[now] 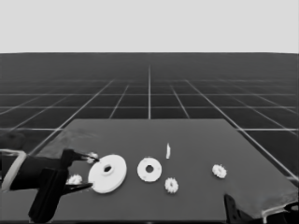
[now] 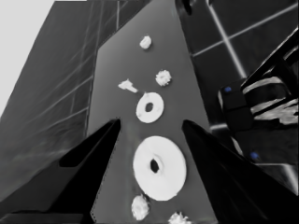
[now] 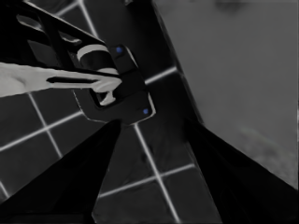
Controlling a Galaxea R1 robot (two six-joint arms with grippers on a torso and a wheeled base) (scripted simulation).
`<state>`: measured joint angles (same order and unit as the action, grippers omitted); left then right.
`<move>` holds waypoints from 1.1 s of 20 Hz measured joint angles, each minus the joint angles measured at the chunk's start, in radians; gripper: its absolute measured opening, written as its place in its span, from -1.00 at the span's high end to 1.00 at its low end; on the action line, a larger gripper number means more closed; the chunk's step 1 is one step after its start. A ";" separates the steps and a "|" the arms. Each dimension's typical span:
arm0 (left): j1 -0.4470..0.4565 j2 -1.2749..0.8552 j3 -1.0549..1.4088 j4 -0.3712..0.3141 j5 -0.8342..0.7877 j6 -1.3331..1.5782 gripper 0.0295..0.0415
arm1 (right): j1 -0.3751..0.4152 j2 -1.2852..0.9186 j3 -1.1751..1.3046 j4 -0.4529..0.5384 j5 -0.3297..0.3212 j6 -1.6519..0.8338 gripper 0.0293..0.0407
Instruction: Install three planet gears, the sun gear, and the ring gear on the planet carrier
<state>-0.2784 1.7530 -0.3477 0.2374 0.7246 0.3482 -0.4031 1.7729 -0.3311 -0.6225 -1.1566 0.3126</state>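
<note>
The light around me is flat and even, and I can't name a side it comes from. My dark matte table (image 1: 196, 140) reads mid grey, a little paler and mottled at its near right corner. The flat white larger round part (image 1: 107, 173) glows brightest against it. The floor grid's thin pale lines (image 1: 149, 84) dim toward the horizon under the pale blank band (image 1: 149, 23). My left gripper (image 2: 150, 121) shows only as spread, solid black silhouettes.
</note>
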 joint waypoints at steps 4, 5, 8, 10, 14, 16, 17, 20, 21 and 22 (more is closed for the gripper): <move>-0.024 -0.070 -0.121 0.201 0.311 -0.480 -0.54 | 0.043 -0.012 -0.049 -0.066 -0.021 0.003 -0.52; -0.020 0.007 -0.244 0.099 0.625 -0.877 -0.83 | 0.045 -0.013 -0.052 -0.070 -0.022 0.003 -0.58; 0.026 0.181 -0.594 -0.197 0.838 -1.195 -0.54 | 0.048 -0.014 -0.055 -0.074 -0.023 0.003 -0.61; 0.038 0.217 -0.687 -0.252 0.861 -1.228 -0.50 | 0.048 -0.014 -0.055 -0.075 -0.023 0.003 -0.61; 0.226 0.232 -0.730 -0.110 0.741 -1.238 -0.49 | 0.048 -0.014 -0.056 -0.075 -0.023 0.003 -0.61; 0.444 0.285 -0.821 0.036 0.617 -1.231 -0.49 | 0.048 -0.014 -0.056 -0.075 -0.023 0.003 -0.61; 0.484 0.306 -0.858 0.060 0.590 -1.226 -0.49 | 0.048 -0.014 -0.056 -0.075 -0.023 0.003 -0.61; 0.523 0.333 -0.907 0.084 0.559 -1.217 -0.49 | 0.048 -0.014 -0.056 -0.075 -0.023 0.003 -0.61; 0.525 0.334 -0.910 0.084 0.557 -1.216 -0.48 | 0.048 -0.014 -0.056 -0.075 -0.023 0.003 -0.61; 0.526 0.335 -0.912 0.085 0.556 -1.216 -0.47 | 0.048 -0.014 -0.056 -0.075 -0.023 0.003 -0.61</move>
<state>0.2477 2.0882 -1.2593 0.3221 1.2808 -0.8674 -0.3547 1.7592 -0.3868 -0.6977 -1.1801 0.3159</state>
